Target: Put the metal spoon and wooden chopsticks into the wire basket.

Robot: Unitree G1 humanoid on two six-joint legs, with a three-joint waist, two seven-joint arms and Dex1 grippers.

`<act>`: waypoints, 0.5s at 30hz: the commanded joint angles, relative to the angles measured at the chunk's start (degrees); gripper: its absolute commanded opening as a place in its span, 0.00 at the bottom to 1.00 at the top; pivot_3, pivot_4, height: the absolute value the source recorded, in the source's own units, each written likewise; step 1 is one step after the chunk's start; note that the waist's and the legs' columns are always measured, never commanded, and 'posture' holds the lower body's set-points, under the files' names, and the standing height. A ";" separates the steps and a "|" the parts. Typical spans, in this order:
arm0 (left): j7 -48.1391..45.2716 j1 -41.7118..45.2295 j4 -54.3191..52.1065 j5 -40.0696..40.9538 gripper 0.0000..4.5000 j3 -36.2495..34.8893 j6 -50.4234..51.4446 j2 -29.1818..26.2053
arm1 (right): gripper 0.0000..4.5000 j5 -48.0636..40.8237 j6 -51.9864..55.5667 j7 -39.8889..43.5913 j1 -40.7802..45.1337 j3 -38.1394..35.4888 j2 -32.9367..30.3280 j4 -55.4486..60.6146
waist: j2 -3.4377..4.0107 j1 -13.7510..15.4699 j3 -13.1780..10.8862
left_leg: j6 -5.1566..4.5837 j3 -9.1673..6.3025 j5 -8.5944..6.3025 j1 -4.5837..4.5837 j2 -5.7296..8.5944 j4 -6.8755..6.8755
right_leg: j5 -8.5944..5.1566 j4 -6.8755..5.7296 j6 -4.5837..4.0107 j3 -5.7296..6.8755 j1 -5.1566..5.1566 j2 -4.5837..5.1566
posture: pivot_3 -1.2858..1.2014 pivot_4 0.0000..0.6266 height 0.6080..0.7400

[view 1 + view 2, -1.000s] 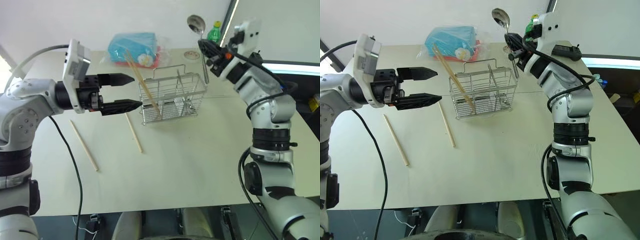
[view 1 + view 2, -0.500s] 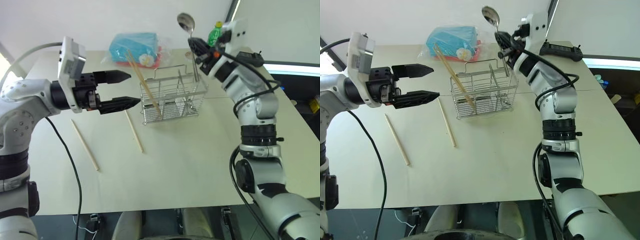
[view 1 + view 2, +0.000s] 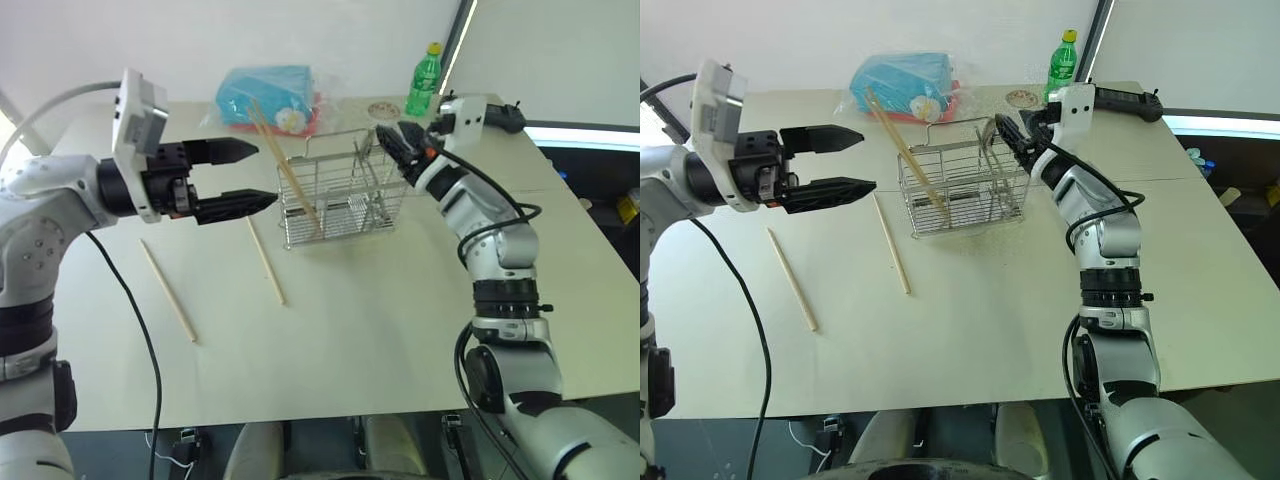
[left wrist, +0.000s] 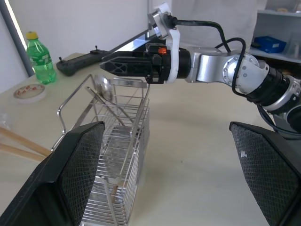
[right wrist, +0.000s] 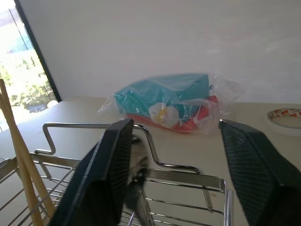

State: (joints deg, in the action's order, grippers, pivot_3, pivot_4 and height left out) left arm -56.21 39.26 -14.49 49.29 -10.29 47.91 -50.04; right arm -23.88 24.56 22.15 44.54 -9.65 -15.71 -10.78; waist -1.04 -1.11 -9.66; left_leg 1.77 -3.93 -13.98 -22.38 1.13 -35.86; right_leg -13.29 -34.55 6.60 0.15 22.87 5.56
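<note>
Now the metal spoon (image 4: pixel 104 89) is seen inside the wire basket (image 3: pixel 345 200), at the end nearest the right gripper (image 3: pixel 398 149); its round bowl is up near the rim, handle slanting down into the mesh, long axis steeply tilted. The right gripper's black fingers are spread apart just above that end of the basket, w/ nothing held between them.

Two wooden chopsticks (image 3: pixel 285 170) are leaned in the basket's other end, tips down in the mesh, upper ends angled up and away toward the teal packet (image 3: pixel 266 93). Two more chopsticks (image 3: pixel 167 290) are laid flat on the pale table (image 3: pixel 380 320), below the left gripper (image 3: pixel 248 176), both running roughly front to back.

The left gripper is held level, pointed at the basket's chopstick end, close but apart from it; its fingers are wide open and empty.

Materials: basket is shiny silver wire, rectangular, w/ inner dividers and raised rim loops; chopsticks are pale tan wood, thin, straight. Beyond the right gripper a green plastic bottle (image 3: pixel 425 67) w/ yellow cap is stood; its label can't be read. A tape roll (image 3: pixel 382 108) is laid beside it.
</note>
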 commanded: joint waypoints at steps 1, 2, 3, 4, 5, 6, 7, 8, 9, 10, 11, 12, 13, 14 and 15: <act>-0.30 2.14 0.05 -0.15 1.00 -1.26 -1.56 -0.10 | 0.99 -0.78 -0.43 -1.19 -0.19 -1.80 -0.44 4.30 | 0.00 0.02 0.00 | 0.00 -0.01 0.00 0.00 0.00 0.00 | 0.00 0.00 0.00 0.00 0.00 0.00 | 0.52 0.24 0.85; -0.31 2.31 0.24 -0.19 1.00 -1.21 -1.59 0.04 | 0.99 -0.66 -0.17 -1.41 -0.24 -2.06 -0.96 4.75 | 0.00 0.05 0.00 | 0.00 -0.01 0.00 0.00 0.00 0.00 | 0.00 0.00 0.00 0.00 0.00 0.00 | 0.52 0.24 0.85; -0.34 2.40 0.36 -0.20 1.00 -1.20 -1.58 0.11 | 0.99 -0.62 0.03 -1.57 -0.28 -2.19 -1.32 5.12 | 0.00 0.07 0.00 | 0.00 -0.01 0.00 0.00 0.00 0.00 | 0.00 0.00 0.00 0.00 0.00 0.00 | 0.52 0.24 0.85; -0.43 2.52 0.57 -0.36 1.00 -1.13 -1.71 0.19 | 0.99 -0.57 0.33 -1.59 -0.23 -2.29 -1.92 5.57 | 0.01 0.07 0.00 | 0.00 -0.01 0.00 0.00 0.00 0.00 | 0.00 0.00 0.00 0.00 0.00 0.00 | 0.52 0.24 0.85; -0.51 2.60 0.83 -0.58 1.00 -1.04 -1.85 0.22 | 0.99 -0.59 0.82 -1.32 -0.11 -2.26 -2.78 6.20 | 0.01 0.07 0.00 | 0.00 0.00 0.00 0.00 0.00 0.00 | 0.00 0.01 0.00 0.00 -0.01 0.00 | 0.52 0.24 0.85; -0.63 2.62 1.09 -0.78 1.00 -0.99 -2.01 0.17 | 0.99 -0.61 1.30 -0.87 0.01 -2.22 -3.87 6.95 | 0.01 0.08 0.00 | 0.00 0.00 0.00 0.00 0.00 0.00 | 0.00 0.01 -0.01 0.00 -0.01 0.00 | 0.52 0.24 0.85; -0.74 2.50 1.33 -1.01 1.00 -1.00 -2.13 0.01 | 0.99 -0.95 2.33 -0.08 0.05 -2.40 -5.53 8.18 | 0.02 0.14 -0.01 | 0.00 0.00 0.00 0.00 0.00 0.00 | -0.01 0.01 -0.01 0.00 -0.01 0.00 | 0.52 0.24 0.85; -0.86 2.31 1.53 -1.40 1.00 -1.02 -2.32 -0.26 | 0.99 -1.21 3.30 1.12 -0.05 -2.33 -7.40 9.46 | 0.03 0.21 -0.02 | 0.00 0.00 0.00 0.00 0.00 0.00 | -0.02 0.01 -0.03 0.00 -0.01 0.00 | 0.52 0.24 0.85; -1.02 2.10 1.78 -1.85 1.00 -1.07 -2.48 -0.58 | 0.99 -1.42 4.29 2.87 -0.28 -2.08 -9.65 10.91 | 0.04 0.28 -0.02 | 0.00 0.00 0.00 0.00 0.00 0.00 | -0.03 0.02 -0.04 0.00 -0.01 0.00 | 0.52 0.24 0.85; -1.18 1.87 1.96 -2.18 1.00 -1.23 -2.49 -0.86 | 0.99 -1.70 5.07 4.54 -0.62 -1.88 -11.64 12.26 | 0.03 0.26 -0.02 | 0.00 0.00 0.00 -0.01 0.01 0.01 | -0.03 0.05 -0.05 0.00 -0.01 0.00 | 0.52 0.24 0.85; -1.47 1.49 2.33 -2.59 1.00 -1.52 -2.59 -1.35 | 0.99 -2.74 6.55 6.83 -1.10 -2.06 -14.20 14.17 | 0.03 0.22 -0.02 | 0.00 0.00 0.00 -0.01 0.00 0.02 | -0.04 0.07 -0.07 0.00 -0.02 0.00 | 0.52 0.24 0.85; -1.74 1.08 2.85 -3.04 1.00 -1.86 -2.63 -1.93 | 0.99 -4.13 8.53 9.15 -1.62 -2.45 -16.86 16.22 | 0.03 0.20 -0.02 | 0.00 0.01 0.00 -0.01 0.00 0.04 | -0.05 0.10 -0.07 0.00 -0.02 0.00 | 0.52 0.24 0.85; -1.99 0.67 3.59 -3.69 1.00 -2.13 -2.83 -2.56 | 0.99 -5.75 10.47 11.61 -2.22 -2.99 -19.61 18.23 | 0.03 0.21 -0.02 | -0.01 0.01 0.00 -0.01 0.00 0.06 | -0.04 0.12 -0.07 0.00 -0.02 0.00 | 0.52 0.24 0.85; -2.20 0.01 4.82 -4.55 1.00 -2.56 -3.02 -3.53 | 0.99 -8.14 12.84 15.11 -3.59 -3.90 -23.33 21.23 | 0.03 0.23 -0.02 | -0.01 0.01 0.00 -0.01 0.00 0.08 | -0.05 0.14 -0.06 0.00 -0.03 0.00 | 0.52 0.24 0.85; -2.30 -0.58 5.82 -5.16 1.00 -2.98 -3.17 -4.30 | 0.99 -10.12 14.64 17.61 -4.91 -4.69 -26.17 23.60 | 0.03 0.27 -0.02 | -0.01 0.01 0.00 -0.01 0.00 0.11 | -0.05 0.16 -0.06 0.00 -0.02 0.00 | 0.52 0.24 0.85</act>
State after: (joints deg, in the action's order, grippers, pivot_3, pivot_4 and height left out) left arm -58.08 39.04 -10.03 45.45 -10.56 45.69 -52.65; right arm -30.35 36.77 35.49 39.87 -11.31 -39.29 7.44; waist -1.01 -0.84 -9.68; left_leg 1.76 -3.91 -13.99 -22.39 1.13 -35.68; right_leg -13.35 -34.35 6.54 0.15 22.84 5.56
